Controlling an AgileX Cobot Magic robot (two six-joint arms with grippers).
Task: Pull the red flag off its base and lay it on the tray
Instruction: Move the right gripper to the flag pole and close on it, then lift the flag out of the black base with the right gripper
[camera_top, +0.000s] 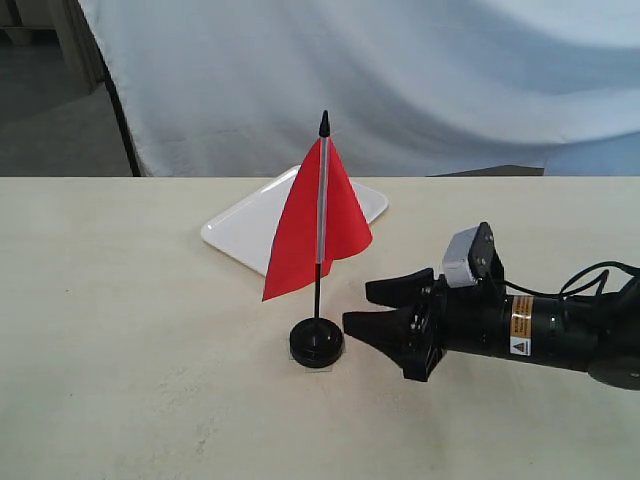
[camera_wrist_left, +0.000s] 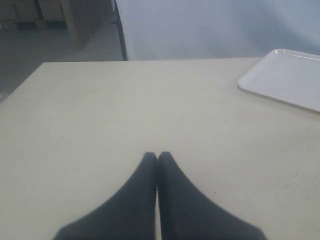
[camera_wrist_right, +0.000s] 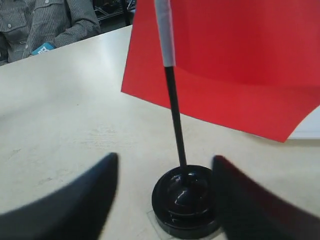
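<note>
The red flag (camera_top: 318, 225) stands upright on its thin black stick in the round black base (camera_top: 316, 342) near the table's middle. In the right wrist view the flag (camera_wrist_right: 235, 60) fills the top and the base (camera_wrist_right: 187, 200) sits low between the fingers. My right gripper (camera_top: 362, 306) is open, low over the table just right of the base, fingertips higher than it and not touching. Behind the flag lies the white tray (camera_top: 250, 225); its corner also shows in the left wrist view, tray (camera_wrist_left: 287, 77). My left gripper (camera_wrist_left: 157, 156) is shut on nothing and does not show in the exterior view.
A pale cloth backdrop (camera_top: 400, 70) hangs behind the table. A seated person in a grey shirt (camera_wrist_right: 45, 20) is beyond the table edge in the right wrist view. The table's left edge (camera_wrist_left: 25, 80) drops to a grey floor.
</note>
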